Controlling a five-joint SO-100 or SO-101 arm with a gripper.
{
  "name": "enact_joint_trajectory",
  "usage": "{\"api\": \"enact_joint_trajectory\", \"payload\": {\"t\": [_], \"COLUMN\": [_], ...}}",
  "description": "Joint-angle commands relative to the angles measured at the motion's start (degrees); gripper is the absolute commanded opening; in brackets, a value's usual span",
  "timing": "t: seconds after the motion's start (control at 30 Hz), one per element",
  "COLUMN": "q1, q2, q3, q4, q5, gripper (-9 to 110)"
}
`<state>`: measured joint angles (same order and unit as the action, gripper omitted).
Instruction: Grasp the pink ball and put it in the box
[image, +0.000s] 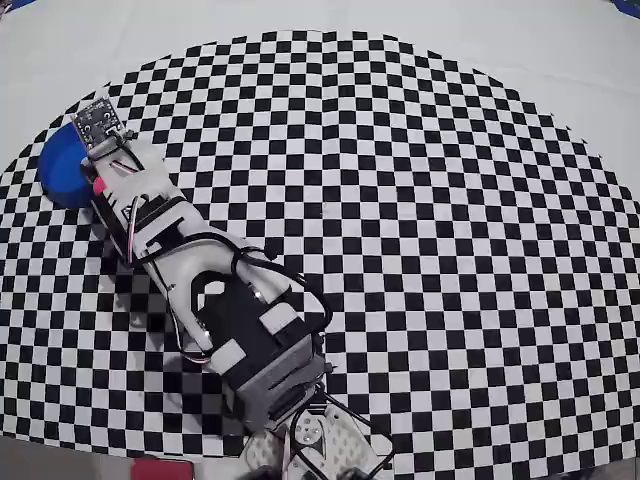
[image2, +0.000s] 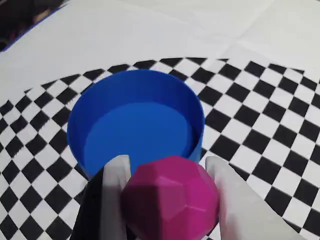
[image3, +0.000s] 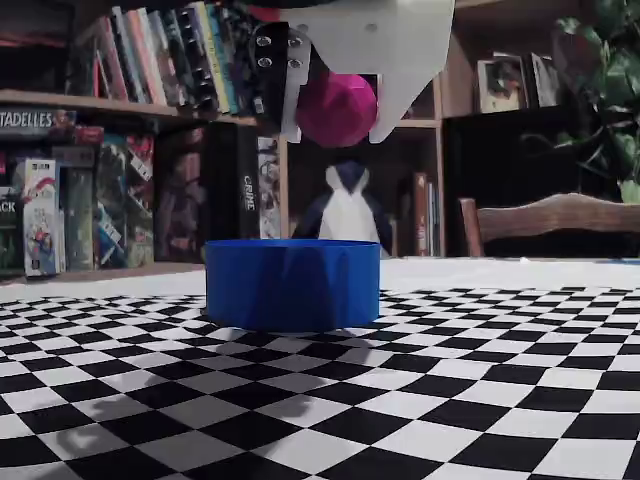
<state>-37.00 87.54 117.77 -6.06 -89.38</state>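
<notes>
Item: gripper (image2: 167, 175), clenching the ball (image2: 170, 200) between two pale fingers (image2: 116, 175), hanging above the box (image2: 137, 122) with clear air beneath, as the fixed view is showing. Box: sitting on the checkered mat (image2: 260, 125), empty inside. In the wrist view the ball is lying over the near rim rather than the centre. Risk, as judged: releasing here may be dropping it onto the rim, bouncing it out and rolling it away across the mat.
</notes>
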Motion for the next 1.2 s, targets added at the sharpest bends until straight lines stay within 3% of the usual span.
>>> {"api": "enact_joint_trajectory", "payload": {"t": [0.0, 1.17], "q1": [-0.53, -1.23], "q2": [-0.7, -18.98], "q3": [-3.96, -24.7], "q4": [-1.14, 0.79], "q5": [0.35, 0.35], "gripper": [0, 0]}}
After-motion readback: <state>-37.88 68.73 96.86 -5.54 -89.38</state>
